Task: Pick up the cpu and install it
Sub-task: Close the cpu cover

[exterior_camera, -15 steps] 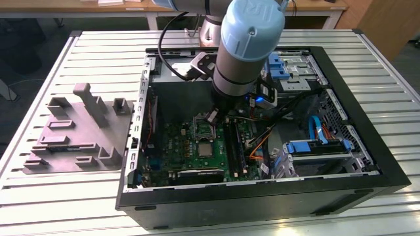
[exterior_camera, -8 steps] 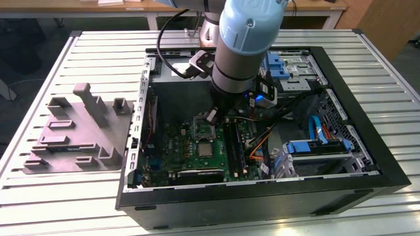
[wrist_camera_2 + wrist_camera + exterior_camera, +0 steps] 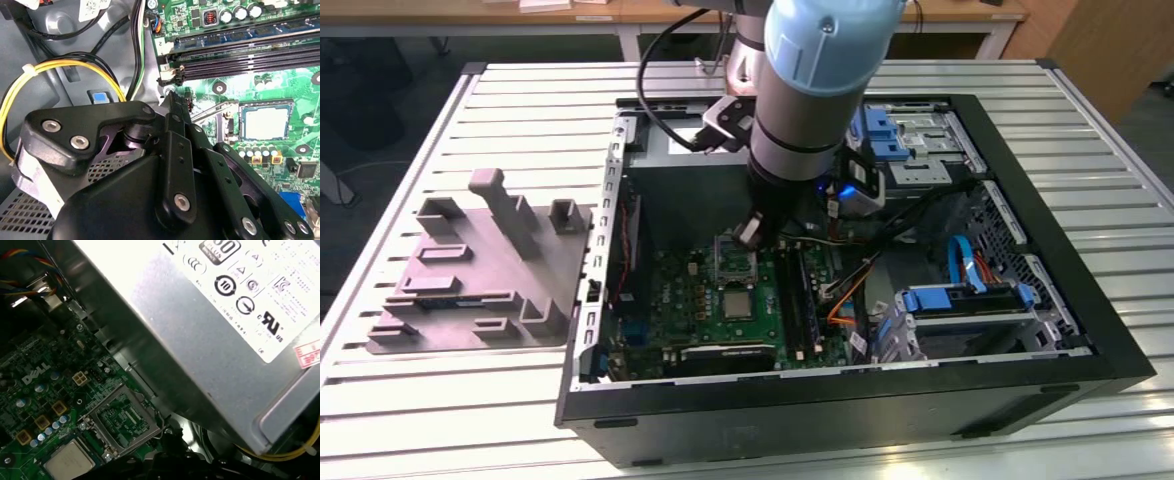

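1. Arm (image 3: 803,90) reaches down into an open black computer case (image 3: 1067,300) that lies on its side on a slatted white counter (image 3: 520,100).
2. The gripper (image 3: 750,232) hangs low over the green motherboard (image 3: 680,290), just above the metal-framed socket (image 3: 735,263).
3. The jaws are pressed together; in the second wrist view the black gripper (image 3: 172,107) narrows to a tip, and nothing can be seen held there.
4. The cpu (image 3: 739,303) sits flat in the socket on the motherboard, just beside its open metal frame on the side nearer the case's front edge. In both wrist views it shows as a pale silvery square (image 3: 263,123) (image 3: 69,461), with the gripper apart from it.
5. In the first wrist view the socket frame (image 3: 122,419) stands open beside the cpu, and a big grey metal box (image 3: 210,340) with a white label looms close above.
6. A grey moulded fixture (image 3: 480,270) rests on the counter at the exterior view's left of the case.
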Robot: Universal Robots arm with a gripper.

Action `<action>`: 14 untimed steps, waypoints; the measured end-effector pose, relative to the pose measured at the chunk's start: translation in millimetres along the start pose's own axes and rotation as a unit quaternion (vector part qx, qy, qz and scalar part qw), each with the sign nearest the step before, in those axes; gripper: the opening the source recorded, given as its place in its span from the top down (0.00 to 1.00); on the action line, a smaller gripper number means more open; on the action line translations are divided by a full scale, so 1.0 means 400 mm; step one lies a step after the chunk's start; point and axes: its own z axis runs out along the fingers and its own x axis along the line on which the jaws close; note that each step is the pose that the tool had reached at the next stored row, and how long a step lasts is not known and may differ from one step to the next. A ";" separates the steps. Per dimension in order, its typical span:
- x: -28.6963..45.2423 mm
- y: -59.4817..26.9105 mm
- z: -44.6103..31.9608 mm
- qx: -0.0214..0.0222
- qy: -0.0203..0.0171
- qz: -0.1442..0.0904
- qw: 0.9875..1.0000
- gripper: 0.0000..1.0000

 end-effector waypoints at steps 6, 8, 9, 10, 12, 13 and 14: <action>-0.001 0.003 -0.013 0.004 0.004 0.000 1.000 0.89; -0.002 0.004 -0.019 0.005 0.005 0.000 1.000 0.89; -0.003 0.005 -0.022 0.006 0.006 0.000 1.000 0.89; -0.003 0.005 -0.025 0.006 0.007 0.000 1.000 0.89; -0.003 0.006 -0.026 0.007 0.007 0.000 1.000 0.89; -0.003 0.006 -0.026 0.007 0.007 0.000 1.000 0.89; -0.003 0.006 -0.026 0.007 0.007 0.000 1.000 0.89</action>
